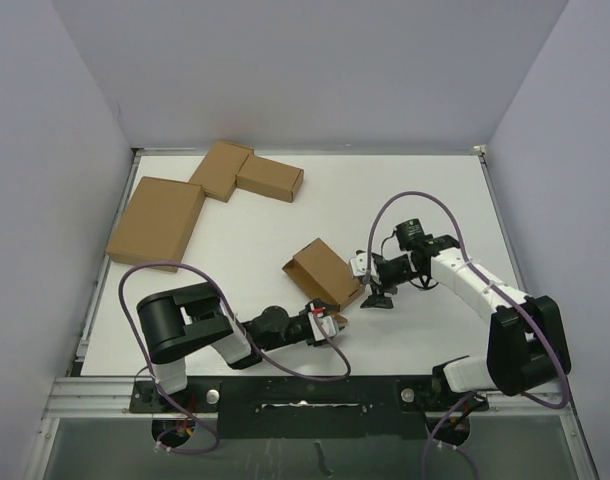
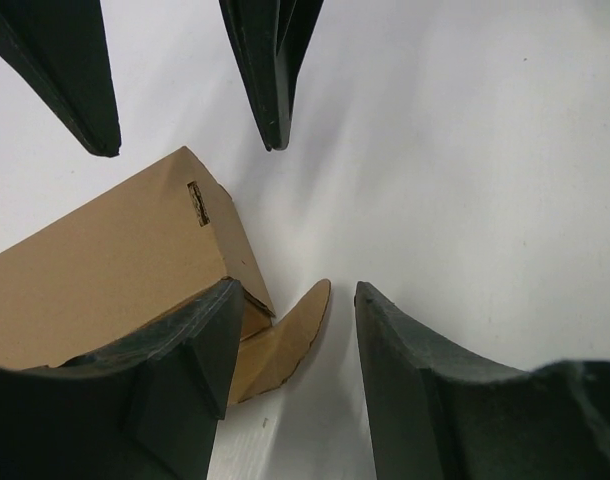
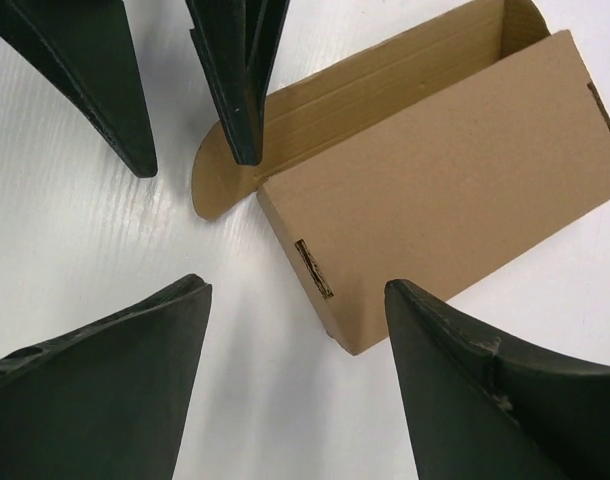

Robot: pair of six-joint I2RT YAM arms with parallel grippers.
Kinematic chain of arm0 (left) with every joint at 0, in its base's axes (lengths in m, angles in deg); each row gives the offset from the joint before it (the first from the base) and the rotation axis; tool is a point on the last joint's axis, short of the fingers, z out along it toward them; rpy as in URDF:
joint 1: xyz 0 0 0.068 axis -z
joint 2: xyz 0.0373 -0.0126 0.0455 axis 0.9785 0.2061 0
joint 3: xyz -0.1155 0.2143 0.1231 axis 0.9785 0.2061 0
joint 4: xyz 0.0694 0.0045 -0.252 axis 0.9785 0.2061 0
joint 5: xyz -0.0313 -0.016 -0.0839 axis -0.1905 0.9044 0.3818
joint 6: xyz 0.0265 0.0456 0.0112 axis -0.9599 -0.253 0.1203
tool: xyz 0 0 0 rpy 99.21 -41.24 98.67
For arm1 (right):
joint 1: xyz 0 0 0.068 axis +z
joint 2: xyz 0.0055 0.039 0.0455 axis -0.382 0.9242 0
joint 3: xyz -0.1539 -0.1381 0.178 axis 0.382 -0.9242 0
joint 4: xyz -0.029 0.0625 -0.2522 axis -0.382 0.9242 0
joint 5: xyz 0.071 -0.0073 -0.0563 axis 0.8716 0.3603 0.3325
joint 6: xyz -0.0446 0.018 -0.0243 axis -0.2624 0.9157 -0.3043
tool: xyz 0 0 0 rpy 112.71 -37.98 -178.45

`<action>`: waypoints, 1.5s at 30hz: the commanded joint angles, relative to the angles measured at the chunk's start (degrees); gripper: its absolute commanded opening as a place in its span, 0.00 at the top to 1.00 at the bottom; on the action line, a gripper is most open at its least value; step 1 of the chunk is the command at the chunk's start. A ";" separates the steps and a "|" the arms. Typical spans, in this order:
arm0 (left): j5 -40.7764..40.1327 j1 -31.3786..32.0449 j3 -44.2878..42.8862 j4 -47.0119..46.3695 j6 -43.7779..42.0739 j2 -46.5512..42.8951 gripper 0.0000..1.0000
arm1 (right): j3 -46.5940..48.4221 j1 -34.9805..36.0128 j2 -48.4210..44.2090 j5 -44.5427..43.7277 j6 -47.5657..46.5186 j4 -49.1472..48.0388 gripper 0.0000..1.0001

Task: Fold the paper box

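**Tools open beside a half-folded carton**

Left tool [image 1: 335,325] and right tool [image 1: 377,299] both stand with jaws apart and hold nothing, close beside the near end of the paper box [image 1: 323,272] in the middle of the white tabletop [image 1: 415,190]. The walls are up, but one long side seems open and a rounded flap [image 2: 290,335] lies loose. The material is plain brown corrugated cardboard, matte, with a small cut slot [image 3: 313,268].

In the left wrist view the paper box [image 2: 105,270] is being cut off by the frame at 9 o'clock, and a finger [image 2: 175,390] of the left gripper [image 2: 295,300] is hiding its corner at 7 o'clock. In the right wrist view the box is running past the edge at 1 and 3 o'clock. Overhead, the left gripper's tips are showing too small to tell apart.
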 commanded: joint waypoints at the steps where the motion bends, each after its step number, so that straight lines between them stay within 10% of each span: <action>1: -1.08 0.45 -2.03 -0.46 -0.30 0.62 0.53 | 2.74 -1.43 -0.14 2.69 4.27 -1.89 0.28; 45: 3.99 -0.16 -1.29 18.44 -0.87 -11.40 0.53 | 10.27 -4.64 4.86 -3.30 29.03 -4.26 0.28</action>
